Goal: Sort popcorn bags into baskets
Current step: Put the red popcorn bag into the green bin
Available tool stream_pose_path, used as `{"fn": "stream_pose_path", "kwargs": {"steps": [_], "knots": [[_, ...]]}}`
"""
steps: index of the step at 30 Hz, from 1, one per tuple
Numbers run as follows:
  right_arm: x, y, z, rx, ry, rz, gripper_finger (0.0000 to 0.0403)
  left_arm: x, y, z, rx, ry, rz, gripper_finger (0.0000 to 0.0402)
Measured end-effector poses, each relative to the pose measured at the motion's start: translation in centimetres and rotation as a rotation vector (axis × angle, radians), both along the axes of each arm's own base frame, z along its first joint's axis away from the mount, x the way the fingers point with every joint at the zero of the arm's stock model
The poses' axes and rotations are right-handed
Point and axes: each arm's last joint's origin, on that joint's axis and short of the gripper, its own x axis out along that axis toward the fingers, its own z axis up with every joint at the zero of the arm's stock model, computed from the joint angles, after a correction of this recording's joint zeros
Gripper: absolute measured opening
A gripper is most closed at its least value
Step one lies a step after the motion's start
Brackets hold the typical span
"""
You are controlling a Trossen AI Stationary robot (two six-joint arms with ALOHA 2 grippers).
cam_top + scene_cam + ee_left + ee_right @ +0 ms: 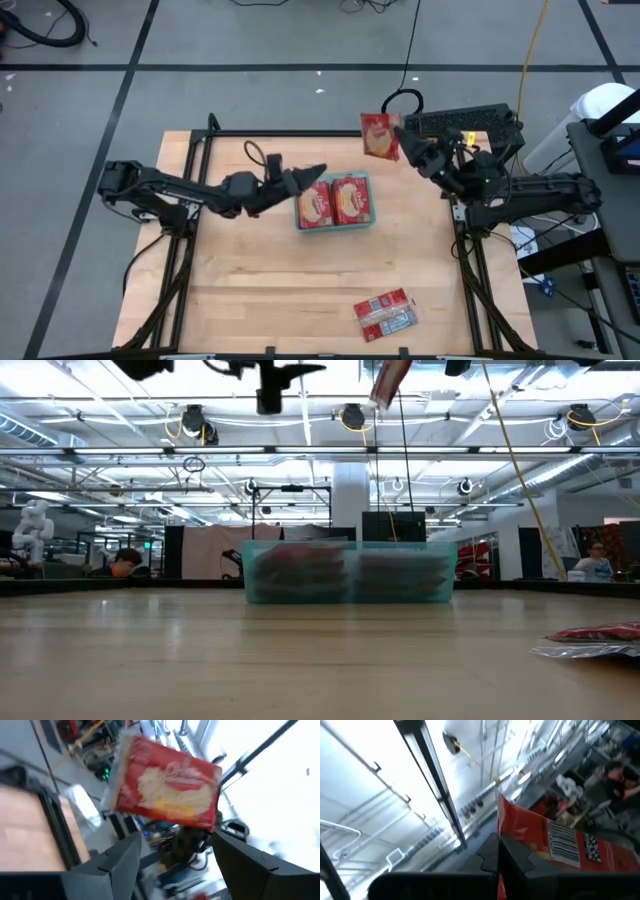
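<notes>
**Right arm lifting a packet beyond the tray**

The wooden table point(300, 290) is carrying the teal tray point(335, 222), which is holding two stacks of popcorn bags point(349, 199) lying flat, long axes running front to back. The right gripper point(405, 140) is clenching an upright popcorn bag point(379, 136) behind the tray. The left gripper point(308, 178) is hanging released at the tray's left edge. Another bag point(385, 313) is lying in front.

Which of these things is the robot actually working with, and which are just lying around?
Part of the job:
- teal tray holding two stacks of red packets
- red packet in the right claw
- red packet on the table

Just lying about:
- black cable beyond the table
</notes>
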Motion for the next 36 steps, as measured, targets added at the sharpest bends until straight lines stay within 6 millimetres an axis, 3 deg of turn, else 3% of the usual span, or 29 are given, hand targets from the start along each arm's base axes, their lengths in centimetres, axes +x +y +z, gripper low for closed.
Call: {"fn": "stream_pose_path", "kwargs": {"steps": [7,13,20,28,36], "knots": [[1.7,-0.1,2.6,-0.046,-0.027,-0.056,0.0000,1.4,1.7,-1.8,-0.257,-0.102,-0.045,0.0281],[4.1,-0.3,3.9,-0.020,-0.040,-0.034,0.0000,2.0,2.8,-1.9,-0.218,-0.263,-0.086,0.0298],[7.3,-0.4,5.0,0.009,-0.052,-0.011,0.0000,2.1,3.7,-2.0,-0.180,-0.348,-0.076,0.0285],[10.6,-0.5,4.8,0.033,-0.054,0.013,0.0000,1.6,4.4,-1.3,-0.154,-0.437,-0.061,0.0283],[12.0,0.0,4.1,0.050,-0.102,0.045,0.0000,1.4,4.5,-1.0,-0.138,-0.473,-0.053,0.0282]]}}
